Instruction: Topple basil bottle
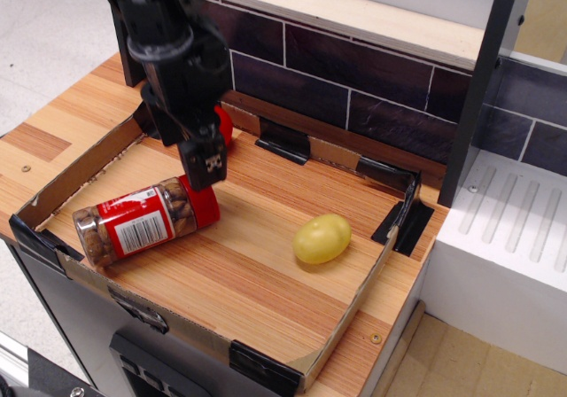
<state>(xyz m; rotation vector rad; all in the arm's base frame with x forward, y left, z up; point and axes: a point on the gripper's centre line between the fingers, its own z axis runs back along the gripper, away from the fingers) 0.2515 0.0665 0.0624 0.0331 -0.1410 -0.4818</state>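
Note:
The basil bottle [142,222] lies on its side on the wooden tray floor [266,246] at the left. Its red cap points right and its clear base points toward the left corner. The barcode label faces up. My black gripper [204,165] hangs just above the bottle's cap end, a little clear of it. Its fingers look closed together and hold nothing.
A yellow lemon-like fruit [322,238] rests right of centre in the tray. A red tomato-like ball [223,127] shows partly behind my arm at the back left. Low cardboard walls [84,167] ring the tray. A dark tiled wall stands behind, a white rack [514,229] at right.

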